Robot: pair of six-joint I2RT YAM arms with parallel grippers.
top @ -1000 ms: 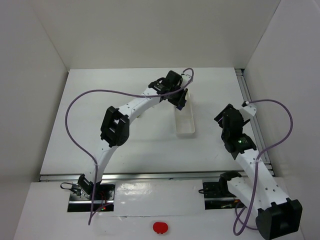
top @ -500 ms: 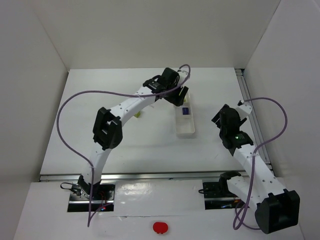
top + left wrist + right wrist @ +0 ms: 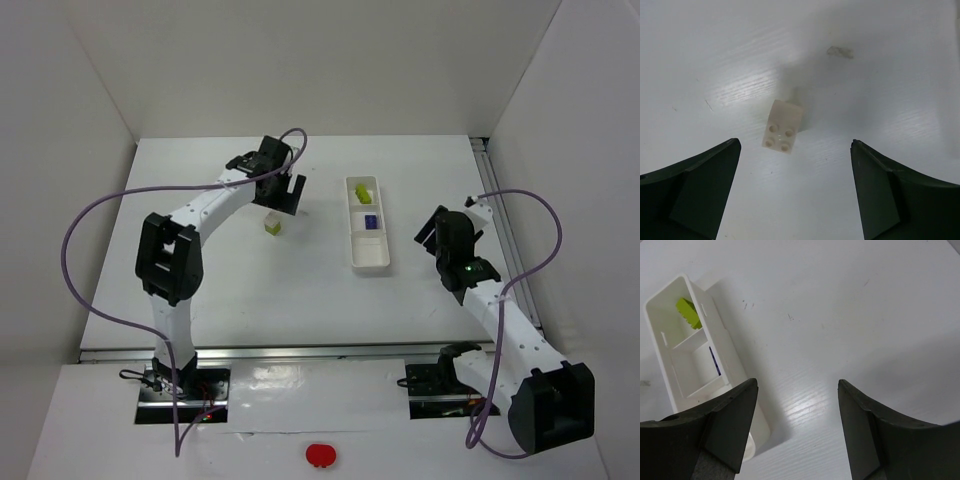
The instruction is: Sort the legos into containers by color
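In the top view the white tray of containers (image 3: 370,262) lies right of centre. A yellow-green lego (image 3: 362,189) lies in its far compartment, a dark purple lego (image 3: 369,221) in the middle one. A cream-white lego (image 3: 271,224) rests on a yellow-green one left of the tray. My left gripper (image 3: 288,193) hovers just beyond it, open and empty. The left wrist view shows that lego (image 3: 782,126), studs up, ahead of the left gripper (image 3: 795,143). My right gripper (image 3: 797,382) is open and empty, right of the tray (image 3: 732,357), with the yellow-green lego (image 3: 688,312) in sight.
The near compartment of the tray holds nothing I can see. White walls enclose the table on three sides. A metal rail (image 3: 497,205) runs along the right edge, close to the right gripper (image 3: 434,227). Purple cables loop above both arms.
The left gripper opened over the tray, leaving the purple lego in the middle compartment, then swung left to the cream-white lego. The right arm shifted only slightly.
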